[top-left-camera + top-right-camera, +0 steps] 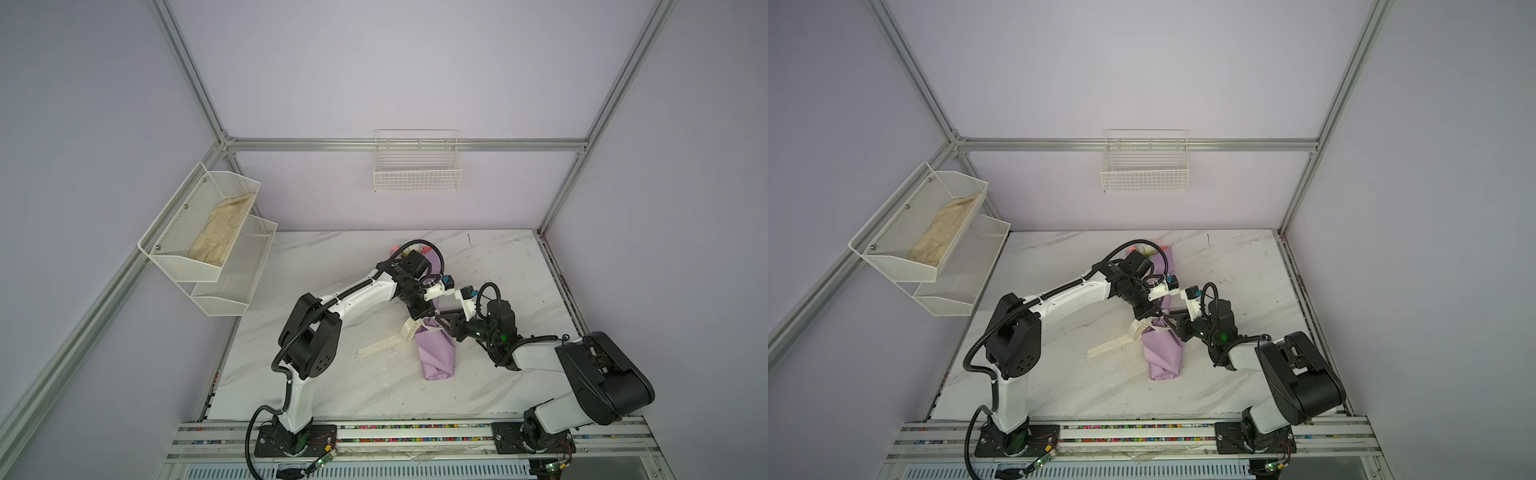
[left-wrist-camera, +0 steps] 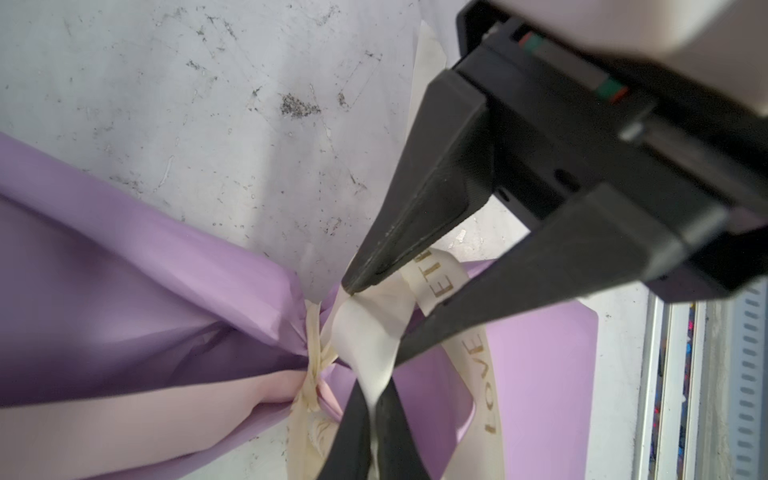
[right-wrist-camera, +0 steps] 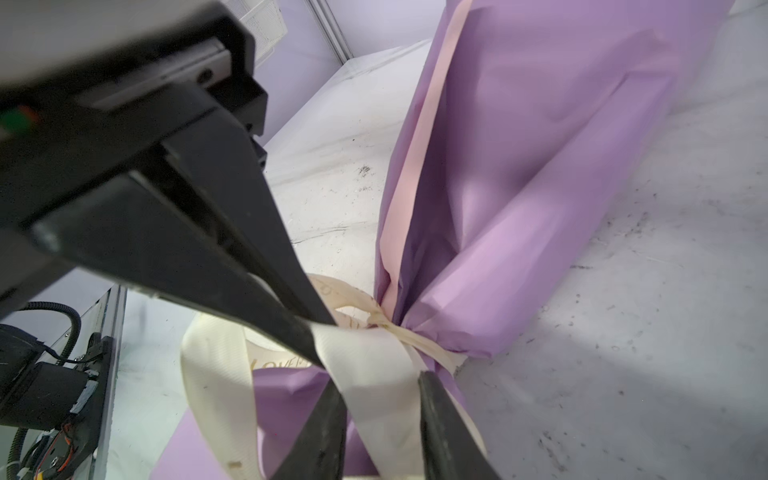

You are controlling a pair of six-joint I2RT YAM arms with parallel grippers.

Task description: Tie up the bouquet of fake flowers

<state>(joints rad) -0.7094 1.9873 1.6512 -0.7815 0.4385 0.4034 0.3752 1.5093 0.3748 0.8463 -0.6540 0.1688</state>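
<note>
Where ribbon (image 2: 484, 386) loops past bouquet (image 2: 124, 270), "LOVE" legible

We see a white marble-patterned table (image 1: 332, 395), scuffed and speckled with dark marks. A cream ribbon (image 1: 380, 345) lies near its middle, one flat tail stretched across the surface toward the left. In the left wrist view its gold printed letters read LOVE.

On the left wall hangs a white two-tier mesh shelf (image 1: 178, 222), with a crumpled beige cloth (image 1: 222, 232) in the upper tier. A white wire basket (image 1: 417, 180) hangs on the back wall from an aluminium frame bar (image 1: 311, 144). The walls are pale lilac. A metal rail (image 1: 415, 441) runs along the table's front edge, with a strip of small multicoloured bits.
</note>
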